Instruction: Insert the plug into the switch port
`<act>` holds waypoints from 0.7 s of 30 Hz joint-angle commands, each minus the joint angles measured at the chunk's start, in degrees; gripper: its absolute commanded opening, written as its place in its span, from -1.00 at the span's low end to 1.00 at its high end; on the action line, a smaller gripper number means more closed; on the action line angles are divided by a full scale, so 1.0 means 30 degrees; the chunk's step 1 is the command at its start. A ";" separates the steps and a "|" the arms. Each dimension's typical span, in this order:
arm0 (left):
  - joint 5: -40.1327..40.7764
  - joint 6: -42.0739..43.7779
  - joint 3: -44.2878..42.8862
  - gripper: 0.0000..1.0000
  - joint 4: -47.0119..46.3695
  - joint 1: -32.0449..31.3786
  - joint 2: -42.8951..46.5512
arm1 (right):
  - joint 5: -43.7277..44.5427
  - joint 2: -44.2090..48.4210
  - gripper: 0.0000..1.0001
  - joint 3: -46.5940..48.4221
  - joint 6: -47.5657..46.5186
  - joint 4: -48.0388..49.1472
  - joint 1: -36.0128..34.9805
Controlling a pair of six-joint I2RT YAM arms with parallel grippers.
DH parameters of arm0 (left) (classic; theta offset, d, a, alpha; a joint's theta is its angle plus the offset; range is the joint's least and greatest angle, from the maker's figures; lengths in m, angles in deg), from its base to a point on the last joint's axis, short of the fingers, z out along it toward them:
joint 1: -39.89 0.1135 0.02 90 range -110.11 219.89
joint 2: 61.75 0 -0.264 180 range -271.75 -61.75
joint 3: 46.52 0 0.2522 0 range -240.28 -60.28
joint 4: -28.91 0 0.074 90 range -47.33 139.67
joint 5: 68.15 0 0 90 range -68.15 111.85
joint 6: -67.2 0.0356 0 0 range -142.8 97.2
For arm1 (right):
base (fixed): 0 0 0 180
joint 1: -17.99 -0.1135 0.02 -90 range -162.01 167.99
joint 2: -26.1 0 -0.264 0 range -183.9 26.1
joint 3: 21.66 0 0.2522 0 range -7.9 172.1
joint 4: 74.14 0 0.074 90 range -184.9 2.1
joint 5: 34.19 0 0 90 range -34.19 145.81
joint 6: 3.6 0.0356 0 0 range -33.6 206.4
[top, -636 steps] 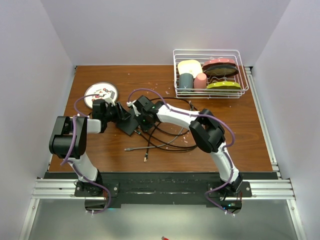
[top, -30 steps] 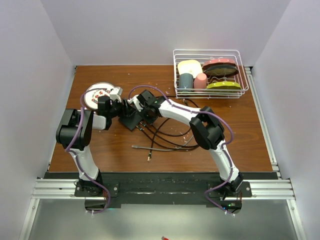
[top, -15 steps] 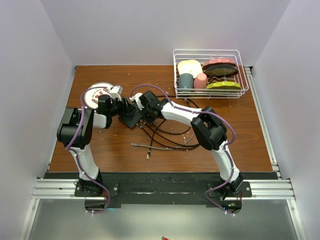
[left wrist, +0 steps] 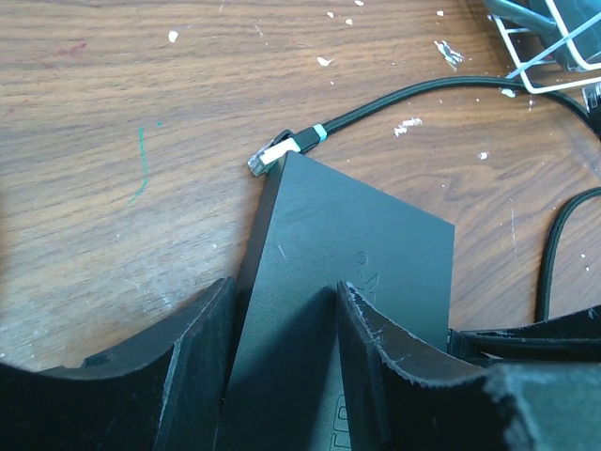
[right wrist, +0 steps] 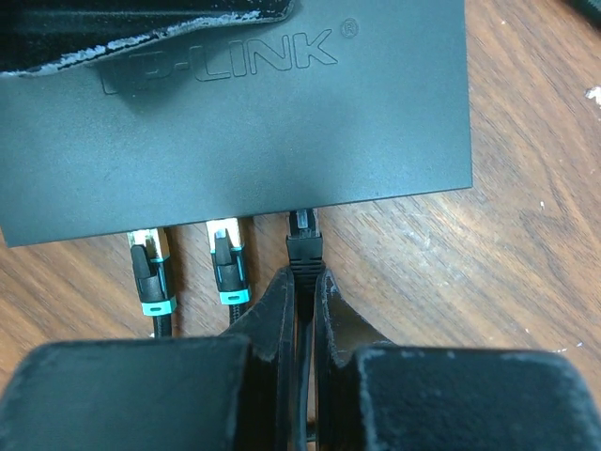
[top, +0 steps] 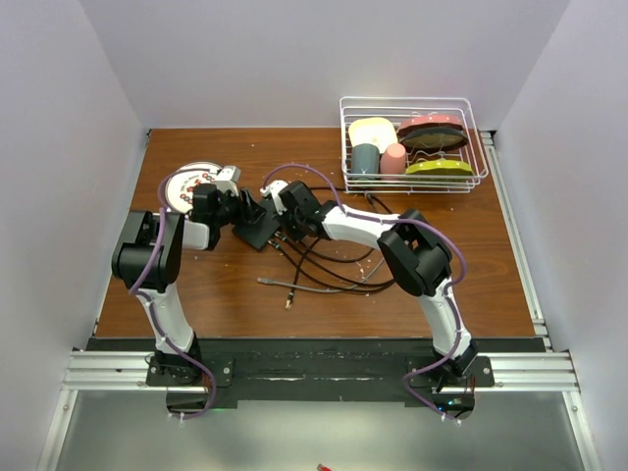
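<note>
The switch (right wrist: 235, 122) is a flat matte-black box lying on the wooden table, also seen in the top view (top: 258, 232) and the left wrist view (left wrist: 347, 244). My left gripper (left wrist: 282, 376) is shut on one end of it, one finger on each side. My right gripper (right wrist: 303, 291) is shut on a black plug (right wrist: 305, 246) just behind its head. The plug's tip sits at the port edge of the switch, to the right of two teal-banded plugs (right wrist: 227, 263) that sit in ports. How deep the black plug sits is hidden.
A tangle of black cables (top: 324, 260) trails toward the near side, with a loose cable end (top: 265, 283). Another loose plug (left wrist: 272, 155) lies at the switch's far corner. A white plate (top: 186, 186) is at the left. A wire rack (top: 412, 186) with dishes is at the back right.
Both grippers and the switch have shifted slightly toward the far side of the table. The cables have dragged along with them.
</note>
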 commanded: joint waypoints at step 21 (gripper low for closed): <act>0.0909 -0.0159 0.0894 0.45 0.6692 -0.1617 0.5906 | -0.0250 0.5141 -0.12 -0.4336 0.1307 0.6385 -0.1133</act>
